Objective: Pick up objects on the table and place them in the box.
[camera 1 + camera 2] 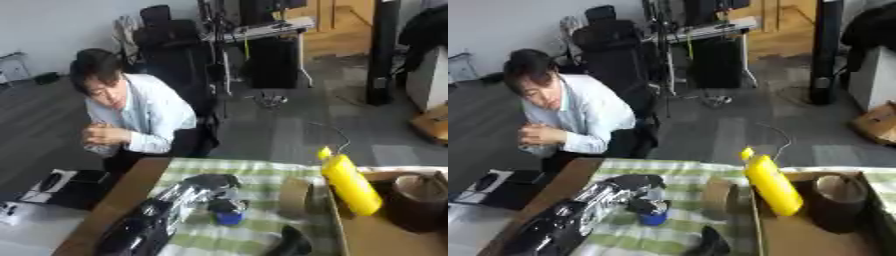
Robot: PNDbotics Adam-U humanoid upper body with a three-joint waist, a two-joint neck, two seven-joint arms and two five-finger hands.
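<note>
Gingham cloth (262, 172) covers the table in the lower half of the frame, and our left hand (210, 187) reaches in from the lower left, its fingers open above a small blue object (229, 218) at lower centre; they do not pinch it yet. To its right a brown tape roll (295, 197) stands on edge beside the cardboard box (372, 235), where a yellow bottle (350, 184) leans on the wall and a dark cylinder (418, 200) sits inside. Our right hand (293, 245) is out of view; we cannot tell its state. Carrying the blue piece rightward, we could clip the tape roll or topple the bottle.
</note>
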